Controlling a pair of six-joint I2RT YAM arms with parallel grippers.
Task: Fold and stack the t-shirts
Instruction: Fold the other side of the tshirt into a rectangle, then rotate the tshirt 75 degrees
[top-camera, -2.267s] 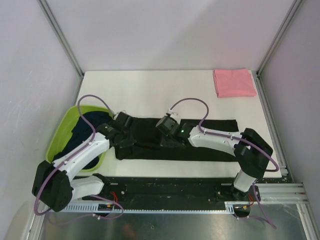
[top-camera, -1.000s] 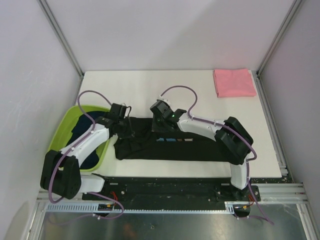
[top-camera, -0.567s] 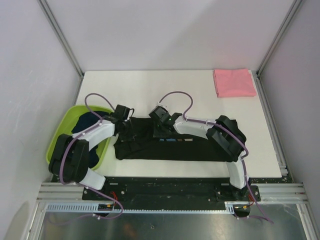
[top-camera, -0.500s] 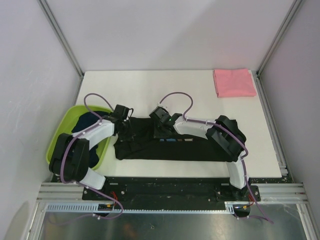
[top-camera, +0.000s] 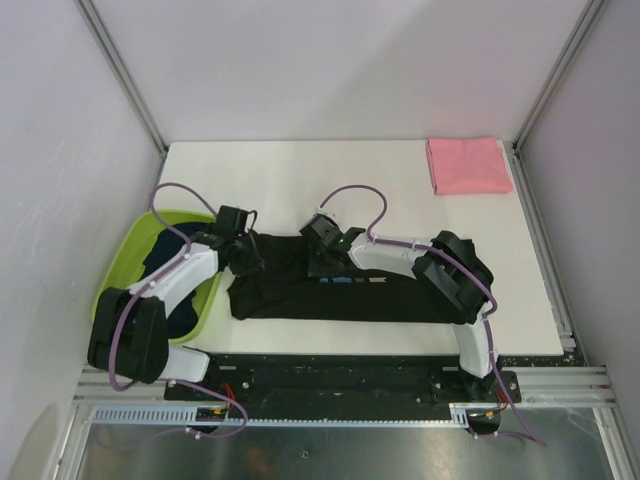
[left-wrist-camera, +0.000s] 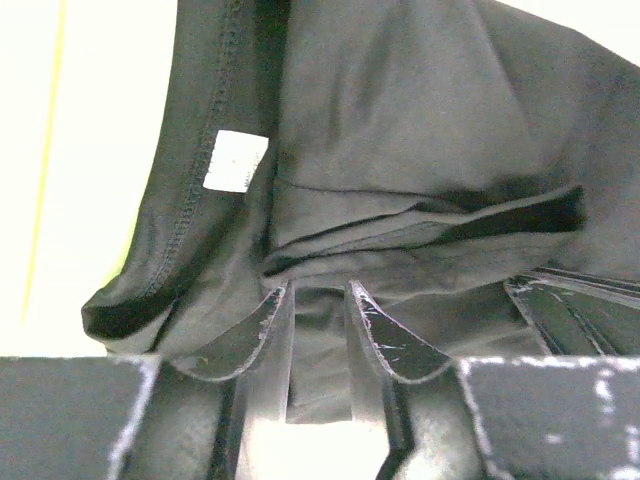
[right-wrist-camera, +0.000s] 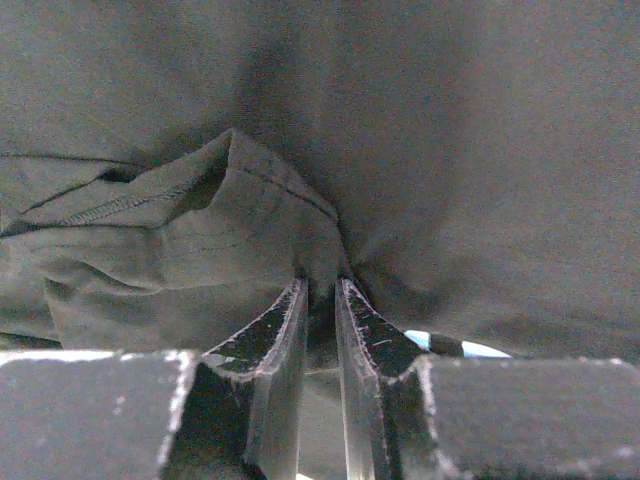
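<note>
A black t-shirt (top-camera: 400, 290) lies as a long band across the near part of the table, its left end bunched. My left gripper (top-camera: 247, 258) hovers over that bunched end; in the left wrist view the gripper (left-wrist-camera: 316, 290) is open, with folded black cloth (left-wrist-camera: 400, 120) and a white label (left-wrist-camera: 236, 160) below it. My right gripper (top-camera: 318, 262) is on the shirt beside its coloured print. In the right wrist view it (right-wrist-camera: 320, 285) is slightly open around a ridge of the black cloth (right-wrist-camera: 450, 150). A folded pink t-shirt (top-camera: 468, 165) lies at the far right corner.
A lime-green basin (top-camera: 115, 275) stands at the table's left edge with dark navy t-shirts (top-camera: 158, 255) in it, partly under my left arm. Metal frame posts rise at both far corners. White tabletop (top-camera: 330, 180) spreads beyond the black shirt.
My left gripper has opened and let go of the black cloth, and its arm has swung slightly. The right gripper moved left a little and has started to open on the shirt.
</note>
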